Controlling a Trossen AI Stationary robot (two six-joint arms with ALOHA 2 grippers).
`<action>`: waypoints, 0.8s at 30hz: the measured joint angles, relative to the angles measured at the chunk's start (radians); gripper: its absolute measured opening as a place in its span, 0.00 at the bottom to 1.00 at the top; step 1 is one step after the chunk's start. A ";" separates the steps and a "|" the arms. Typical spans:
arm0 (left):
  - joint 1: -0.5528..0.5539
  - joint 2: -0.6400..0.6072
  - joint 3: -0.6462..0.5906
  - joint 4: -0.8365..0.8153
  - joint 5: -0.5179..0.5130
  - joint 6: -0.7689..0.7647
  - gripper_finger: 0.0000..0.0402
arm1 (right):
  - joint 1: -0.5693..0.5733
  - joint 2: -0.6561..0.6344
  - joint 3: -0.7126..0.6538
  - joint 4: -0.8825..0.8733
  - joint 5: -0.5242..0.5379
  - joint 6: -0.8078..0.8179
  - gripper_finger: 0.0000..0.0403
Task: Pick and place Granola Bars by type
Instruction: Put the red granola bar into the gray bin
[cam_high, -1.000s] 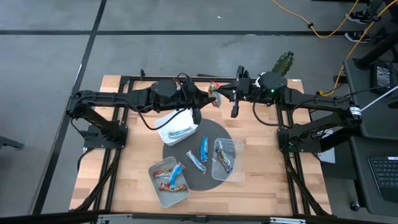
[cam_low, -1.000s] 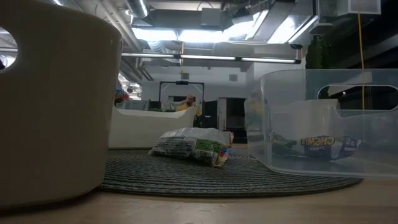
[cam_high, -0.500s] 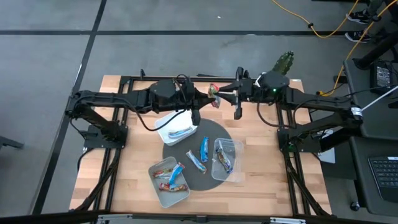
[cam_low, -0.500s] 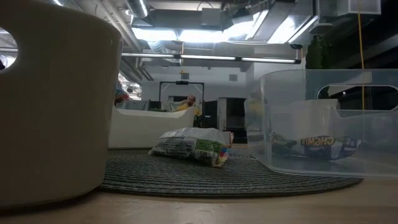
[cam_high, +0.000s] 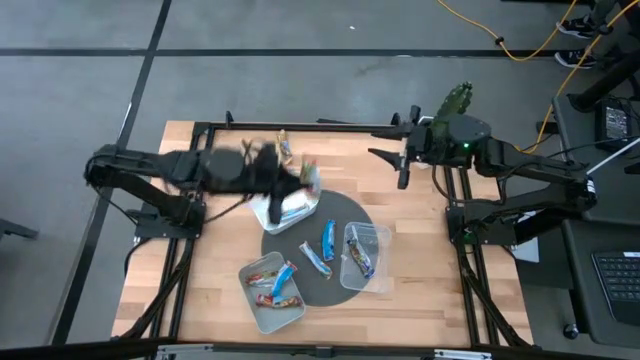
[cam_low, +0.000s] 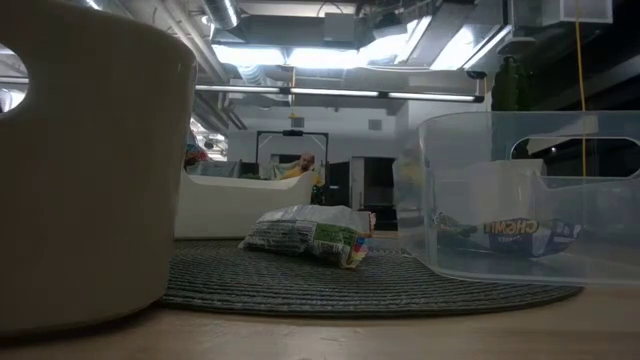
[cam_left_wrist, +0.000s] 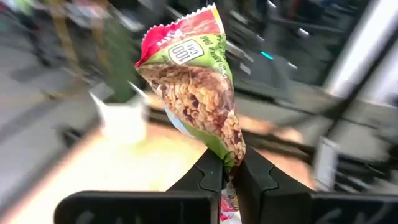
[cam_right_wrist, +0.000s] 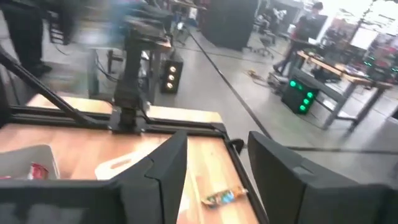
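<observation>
Left gripper (cam_left_wrist: 225, 171) pinching the tail end of a red-and-green granola bar (cam_left_wrist: 194, 81), jaws pressed onto the wrapper, bar standing upright above them in the left wrist view. Seen from above, blurred left arm over the rear left of the table (cam_high: 420, 290), just behind the white tub (cam_high: 285, 209), which holds a blue-wrapped bar (cam_high: 290, 211).

Right gripper (cam_high: 402, 166) hanging over the rear right of the table, jaws spread and holding nothing, both fingers (cam_right_wrist: 155, 171) well apart in the right wrist view.

Round dark mat (cam_high: 345, 215) at table centre. Two blue bars (cam_high: 322, 248) lying loose on the mat between the tubs. Clear tub (cam_high: 364, 256) at the mat's right edge with a blue bar inside. Second white tub (cam_high: 272, 292) at the front left, holding red-brown and blue bars mixed together.

From table height: a silver-white bar with a green patch (cam_low: 308, 235) lying flat on the mat, the near white tub's wall large at left, the clear tub at right.
</observation>
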 joint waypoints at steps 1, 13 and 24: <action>-0.042 -0.006 0.000 -0.031 -0.002 -0.039 0.03 | 0.000 -0.002 0.000 -0.008 0.009 0.000 0.43; -0.405 0.032 0.000 -0.298 -0.123 -0.413 0.03 | 0.000 0.038 0.000 -0.010 0.019 0.005 0.41; -0.468 0.103 0.000 -0.446 -0.065 -0.641 0.03 | 0.000 0.055 0.000 -0.011 0.019 0.034 0.41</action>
